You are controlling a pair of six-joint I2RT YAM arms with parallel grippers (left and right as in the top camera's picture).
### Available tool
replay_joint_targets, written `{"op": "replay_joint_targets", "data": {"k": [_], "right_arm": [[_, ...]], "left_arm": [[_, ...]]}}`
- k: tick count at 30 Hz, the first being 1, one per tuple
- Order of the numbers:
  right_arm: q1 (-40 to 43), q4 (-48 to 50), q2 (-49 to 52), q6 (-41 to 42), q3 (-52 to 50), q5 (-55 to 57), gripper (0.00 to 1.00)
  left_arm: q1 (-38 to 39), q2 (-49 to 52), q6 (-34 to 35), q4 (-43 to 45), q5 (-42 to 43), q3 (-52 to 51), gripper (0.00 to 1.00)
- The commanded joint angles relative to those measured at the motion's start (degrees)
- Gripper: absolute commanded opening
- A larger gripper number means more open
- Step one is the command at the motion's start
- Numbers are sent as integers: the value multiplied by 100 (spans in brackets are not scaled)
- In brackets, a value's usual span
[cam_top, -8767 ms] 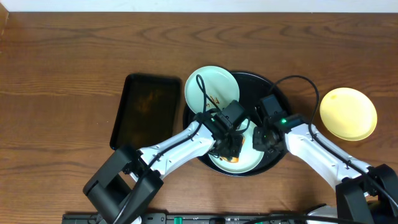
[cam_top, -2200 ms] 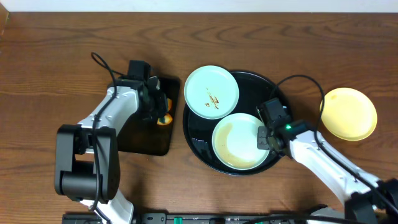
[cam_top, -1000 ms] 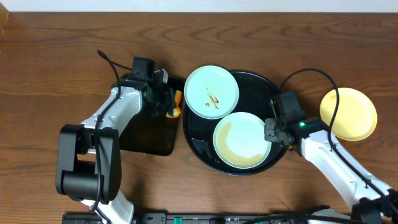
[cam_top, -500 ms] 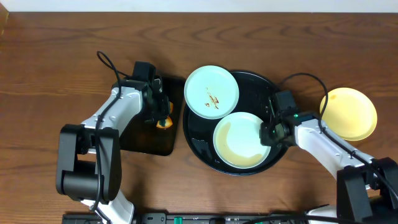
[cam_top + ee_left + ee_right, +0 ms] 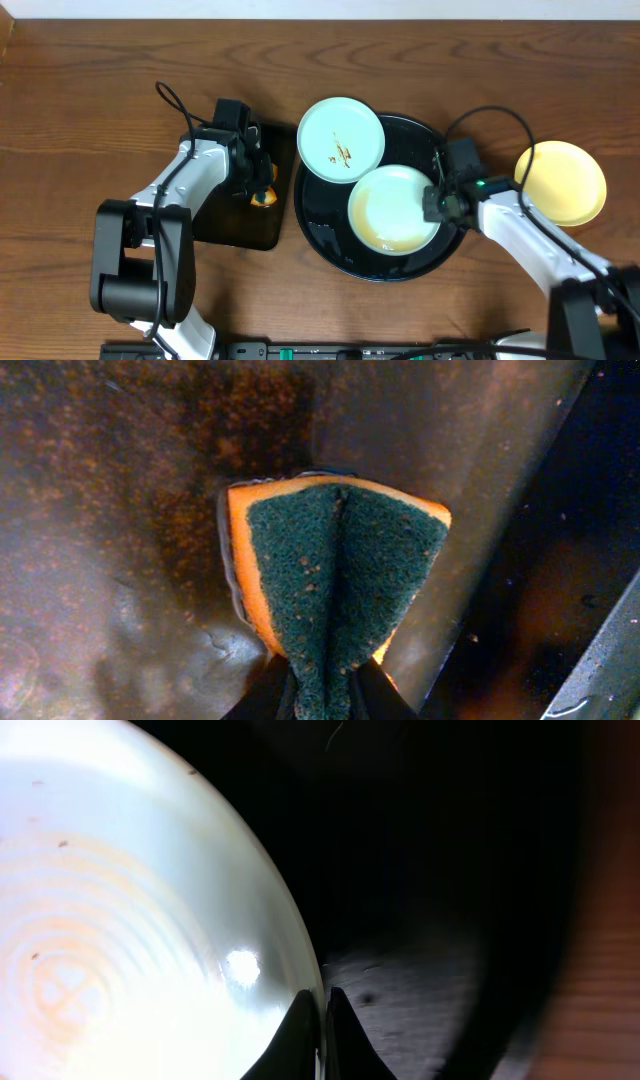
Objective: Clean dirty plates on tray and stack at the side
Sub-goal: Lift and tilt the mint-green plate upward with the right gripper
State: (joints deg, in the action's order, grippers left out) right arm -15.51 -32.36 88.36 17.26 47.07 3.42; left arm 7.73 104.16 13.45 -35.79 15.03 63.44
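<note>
**Plate rim pinched, black tray alongside**

Fingers (image 5: 287, 1038) are closed thin on the right rim of the pale plate (image 5: 120, 920). Faint brown rings show on its surface. The glossy black tray (image 5: 430, 870) lies right of it. A strip of wood counter (image 5: 612, 920) runs along the far right.

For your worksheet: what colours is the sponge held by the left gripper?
The sponge is dark green over orange; left wrist view.
</note>
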Motion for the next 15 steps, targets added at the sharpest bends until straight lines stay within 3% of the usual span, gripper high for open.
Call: {"op": "replay_joint_targets", "data": {"k": [1, 15], "right_arm": [[70, 37, -619, -415, 356, 1040, 1], [-258, 420, -1751, -1788, 367, 2771, 1]], "left_arm": [[13, 44, -33, -13, -74, -35, 15], [13, 44, -31, 356, 208, -35, 17]]}}
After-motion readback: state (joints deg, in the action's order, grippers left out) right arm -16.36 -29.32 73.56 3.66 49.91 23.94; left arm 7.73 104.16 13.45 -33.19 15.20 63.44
